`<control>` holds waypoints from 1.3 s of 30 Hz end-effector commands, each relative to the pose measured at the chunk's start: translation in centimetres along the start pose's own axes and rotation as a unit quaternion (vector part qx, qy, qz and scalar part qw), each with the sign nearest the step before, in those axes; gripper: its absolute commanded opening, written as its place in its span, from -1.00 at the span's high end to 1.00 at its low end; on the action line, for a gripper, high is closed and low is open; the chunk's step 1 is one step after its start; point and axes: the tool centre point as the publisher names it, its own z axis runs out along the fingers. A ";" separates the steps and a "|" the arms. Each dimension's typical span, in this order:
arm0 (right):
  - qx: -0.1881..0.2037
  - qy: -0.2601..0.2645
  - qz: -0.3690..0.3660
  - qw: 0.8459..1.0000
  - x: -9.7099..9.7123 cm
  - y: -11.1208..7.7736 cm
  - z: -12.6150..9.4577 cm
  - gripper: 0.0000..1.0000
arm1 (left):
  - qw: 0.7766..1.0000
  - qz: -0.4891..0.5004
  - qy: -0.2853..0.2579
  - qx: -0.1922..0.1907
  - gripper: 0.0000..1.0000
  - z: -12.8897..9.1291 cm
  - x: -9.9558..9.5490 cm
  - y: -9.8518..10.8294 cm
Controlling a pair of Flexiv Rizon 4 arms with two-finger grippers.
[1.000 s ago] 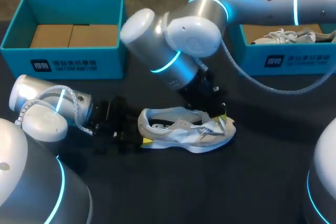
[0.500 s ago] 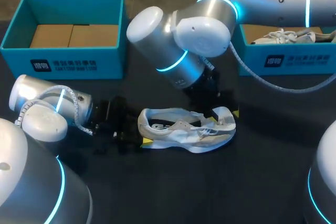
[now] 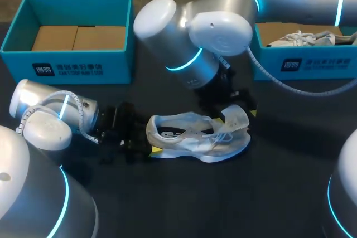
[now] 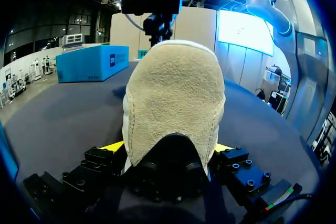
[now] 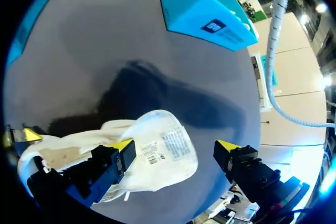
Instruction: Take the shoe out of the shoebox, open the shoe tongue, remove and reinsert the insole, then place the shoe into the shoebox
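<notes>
A white shoe [image 3: 195, 137] stands upright on the dark table, toe to the right. My left gripper [image 3: 150, 140] holds its heel; in the left wrist view the tan heel [image 4: 173, 98] fills the gap between both yellow tips of the left gripper [image 4: 168, 148]. The tongue [image 3: 237, 117] stands lifted off the shoe. My right gripper [image 3: 239, 105] hangs just above it, open. In the right wrist view the right gripper [image 5: 176, 145] has its fingers wide apart, and the tongue's labelled underside [image 5: 168, 148] lies below them, near one finger only.
A teal shoebox [image 3: 72, 68] with cardboard inserts stands at the back left. A second teal box [image 3: 304, 64] at the back right holds another white shoe [image 3: 301, 38]. Bare dark table lies in front of the shoe.
My right gripper opened and let go of the tongue, then drew up and back a little. The tongue now stands raised. The left arm and the shoe's heel stayed put.
</notes>
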 end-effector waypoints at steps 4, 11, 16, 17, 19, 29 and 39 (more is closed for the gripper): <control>-0.031 0.058 0.088 0.994 -1.0 -0.6 -1.5 -1.00 | 1.000 0.000 0.000 -0.002 1.00 0.4 -0.3 0.3; -0.096 0.111 -0.024 0.989 -0.2 -0.7 -4.5 -1.00 | 1.000 0.000 0.000 -0.002 1.00 0.4 -0.3 0.3; -0.127 0.131 -0.101 0.978 1.0 -0.7 -6.4 -1.00 | 1.000 0.000 0.000 -0.002 1.00 0.4 -0.3 0.3; -0.132 0.135 -0.112 0.976 1.2 -0.7 -6.7 -1.00 | 1.000 0.000 0.000 -0.002 1.00 0.4 -0.3 0.3; -0.143 0.141 -0.135 0.970 1.6 -0.9 -7.3 -1.00 | 1.000 0.000 0.000 -0.002 1.00 0.4 -0.3 0.3; -0.183 0.173 -0.260 0.932 3.7 -1.7 -9.7 1.00 | 1.000 0.000 0.000 -0.002 1.00 0.4 -0.3 0.3; -0.235 0.175 -0.418 0.860 7.0 -2.6 -12.1 1.00 | 1.000 0.000 0.000 -0.002 1.00 0.4 -0.3 0.3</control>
